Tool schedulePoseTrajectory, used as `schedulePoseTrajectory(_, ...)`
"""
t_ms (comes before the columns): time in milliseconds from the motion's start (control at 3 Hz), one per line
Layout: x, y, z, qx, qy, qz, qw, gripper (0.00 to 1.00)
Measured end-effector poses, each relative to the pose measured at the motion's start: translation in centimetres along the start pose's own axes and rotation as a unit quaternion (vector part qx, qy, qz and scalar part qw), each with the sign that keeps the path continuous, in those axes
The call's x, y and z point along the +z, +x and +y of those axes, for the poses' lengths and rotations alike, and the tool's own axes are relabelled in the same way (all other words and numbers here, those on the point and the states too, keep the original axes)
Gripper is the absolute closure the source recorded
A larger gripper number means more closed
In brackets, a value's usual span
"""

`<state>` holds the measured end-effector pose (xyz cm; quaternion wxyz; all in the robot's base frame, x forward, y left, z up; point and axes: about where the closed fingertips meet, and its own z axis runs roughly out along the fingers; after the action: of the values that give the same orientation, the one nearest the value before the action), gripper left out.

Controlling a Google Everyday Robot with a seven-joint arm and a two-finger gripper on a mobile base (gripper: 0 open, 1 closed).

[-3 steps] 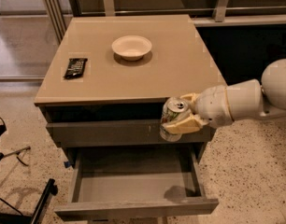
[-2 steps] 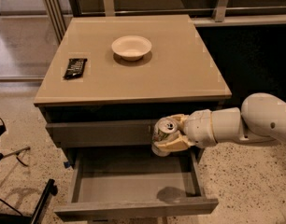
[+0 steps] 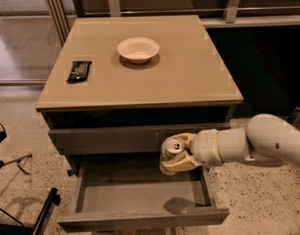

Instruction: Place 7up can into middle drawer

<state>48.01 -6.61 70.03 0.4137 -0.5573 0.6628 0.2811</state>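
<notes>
Hand is gripping the 7up can, fingers closed around its body, and is holding it above the right side of the open middle drawer, so the placing step is under way; the next move is calling for lowering into the drawer before releasing.

The far side of the 7up can is being covered by the fingers of the gripper, which is being kept clasped around it above the open middle drawer. The can's print is being blurred beyond reading. The drawer's back right corner is being hidden behind the can and gripper. The arm is being cut off at the right edge. A black frame is being clipped at the lower left. The label of the dark packet on the cabinet top is being shown too small to read.
</notes>
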Motion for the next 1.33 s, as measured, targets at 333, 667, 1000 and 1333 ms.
schedulePoseTrajectory(333, 3.6, 5.1, 1.3, -0.001, -0.002, -0.004, 1.0000, 1.00)
schedulePoseTrajectory(667, 7.8, 10.1, 2.4, -0.002, -0.003, -0.015, 0.9999, 1.00)
schedulePoseTrajectory(1000, 11.2, 14.0, 3.1, 0.000, -0.006, -0.024, 0.9997, 1.00)
schedulePoseTrajectory(1333, 11.7, 14.4, 3.5, 0.006, -0.009, -0.028, 0.9996, 1.00)
